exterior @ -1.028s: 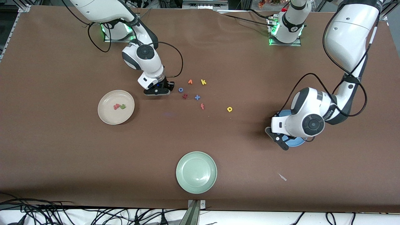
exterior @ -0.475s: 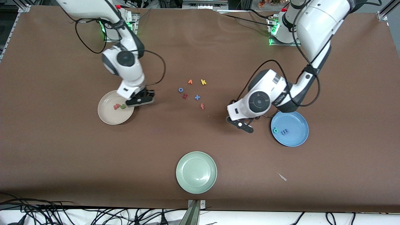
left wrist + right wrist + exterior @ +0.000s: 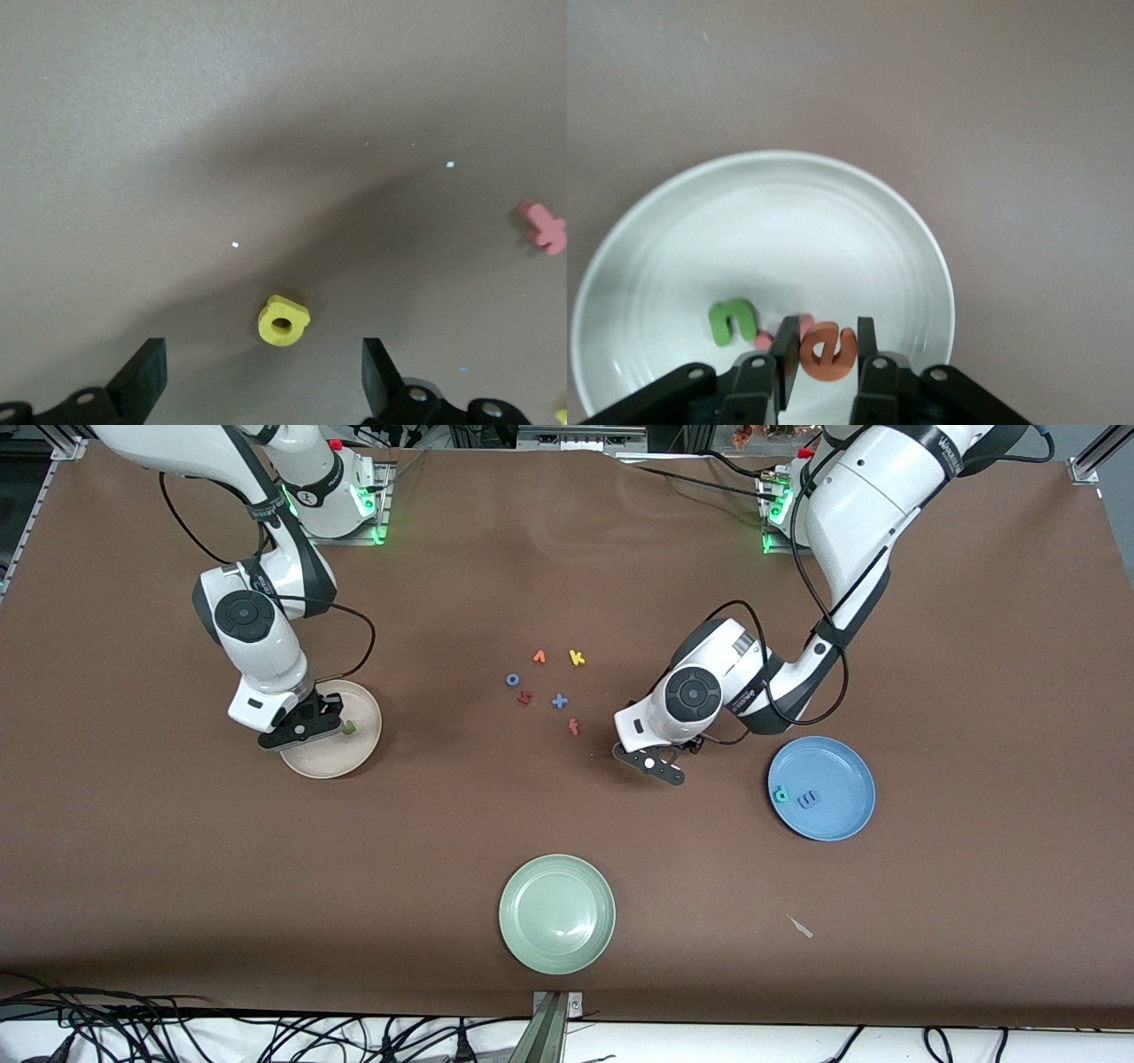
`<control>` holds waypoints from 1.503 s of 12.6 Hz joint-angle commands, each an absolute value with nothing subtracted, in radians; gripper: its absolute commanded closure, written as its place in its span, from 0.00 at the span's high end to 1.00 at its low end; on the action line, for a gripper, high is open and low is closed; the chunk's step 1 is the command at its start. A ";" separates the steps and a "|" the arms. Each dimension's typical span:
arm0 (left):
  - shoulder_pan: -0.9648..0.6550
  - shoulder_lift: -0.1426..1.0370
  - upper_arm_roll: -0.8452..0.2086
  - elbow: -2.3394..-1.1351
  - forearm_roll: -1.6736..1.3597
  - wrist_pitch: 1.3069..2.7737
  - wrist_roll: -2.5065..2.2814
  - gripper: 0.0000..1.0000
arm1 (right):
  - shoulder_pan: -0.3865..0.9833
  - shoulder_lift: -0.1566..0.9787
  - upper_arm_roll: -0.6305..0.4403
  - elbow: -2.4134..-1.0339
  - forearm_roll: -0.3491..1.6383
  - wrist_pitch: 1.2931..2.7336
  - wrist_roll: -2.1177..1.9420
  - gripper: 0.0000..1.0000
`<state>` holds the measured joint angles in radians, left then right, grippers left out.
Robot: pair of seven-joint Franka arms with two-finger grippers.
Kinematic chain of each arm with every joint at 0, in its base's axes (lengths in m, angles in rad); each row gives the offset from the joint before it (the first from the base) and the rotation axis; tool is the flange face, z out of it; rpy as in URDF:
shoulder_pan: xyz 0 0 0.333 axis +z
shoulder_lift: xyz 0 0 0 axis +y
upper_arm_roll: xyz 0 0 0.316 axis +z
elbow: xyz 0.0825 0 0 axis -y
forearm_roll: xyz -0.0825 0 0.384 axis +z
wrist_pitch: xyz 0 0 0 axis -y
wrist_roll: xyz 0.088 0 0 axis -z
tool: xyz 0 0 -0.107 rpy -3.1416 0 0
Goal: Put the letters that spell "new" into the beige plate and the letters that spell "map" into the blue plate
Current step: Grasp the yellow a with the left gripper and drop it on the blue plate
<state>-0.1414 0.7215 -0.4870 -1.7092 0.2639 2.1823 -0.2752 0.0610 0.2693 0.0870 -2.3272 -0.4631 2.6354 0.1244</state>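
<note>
Right claw (image 3: pixel 827 372), pinching the orange e (image 3: pixel 827 351) over the beige plate (image 3: pixel 361 737) at mid-left of the front view, was poised to drop it beside the n (image 3: pixel 732 320); left claw (image 3: pixel 264 390) hung wide open, empty, straddling the yellow a (image 3: pixel 283 320) on the counter (image 3: pixel 567 558).

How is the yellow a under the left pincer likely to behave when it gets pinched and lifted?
The yellow a looks like thick foam, so it probably squashes a little rather than slipping. It lies flat and low on the table, so the left pincer, open around it, likely must come right down. Tiny, it is probably very light.
</note>
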 commanded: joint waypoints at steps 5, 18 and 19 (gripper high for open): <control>-0.141 0.709 -0.483 -1.810 0.350 2.309 -0.299 0.66 | 0.074 0.215 0.081 -2.320 -0.401 2.564 0.100 0.97; 0.070 0.516 -0.488 -1.752 0.351 2.053 -0.056 0.00 | 0.074 0.059 0.042 -1.697 0.032 1.634 -0.101 0.99; 0.130 0.497 -0.488 -1.752 0.350 2.013 0.040 0.00 | 0.074 0.040 0.017 -1.687 0.032 1.614 -0.121 0.99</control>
<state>0.0276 0.5640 -0.4781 -1.7232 0.3377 2.0684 -0.0995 0.0736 0.0778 0.0620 -1.6947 0.0072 1.6539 -0.0607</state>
